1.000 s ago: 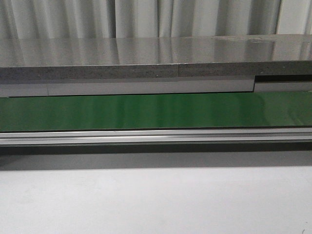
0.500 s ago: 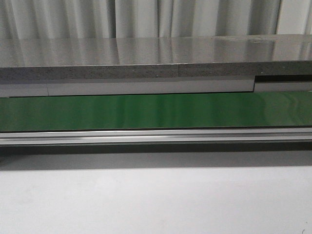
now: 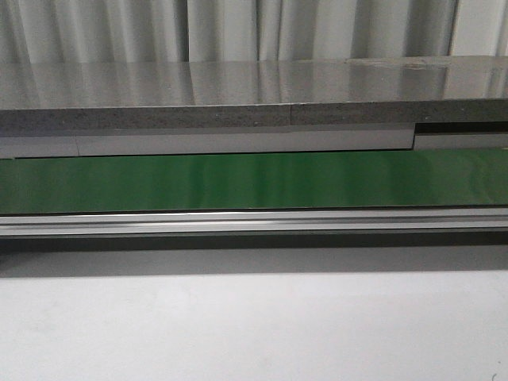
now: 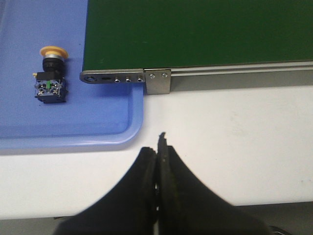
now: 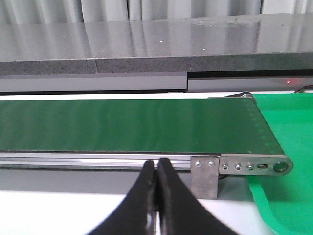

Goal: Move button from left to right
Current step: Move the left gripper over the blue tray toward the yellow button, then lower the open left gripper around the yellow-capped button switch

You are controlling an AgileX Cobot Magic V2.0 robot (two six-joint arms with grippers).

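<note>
task not begun: button lies on its side on the blue tray, beside the green conveyor belt end. left gripper and right gripper fingers closed, empty (green tray awaits).

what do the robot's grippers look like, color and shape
Only the fingertips show, in the wrist views. The left gripper and right gripper both have matte black fingers, broad at the base and tapering to narrow tips. No cables or markings are visible.

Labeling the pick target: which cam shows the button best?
Left wrist view: the button lies whole and unobstructed on the blue tray, yellow cap and black body clear. Front and right wrist views show none of it, only the green belt.
</note>
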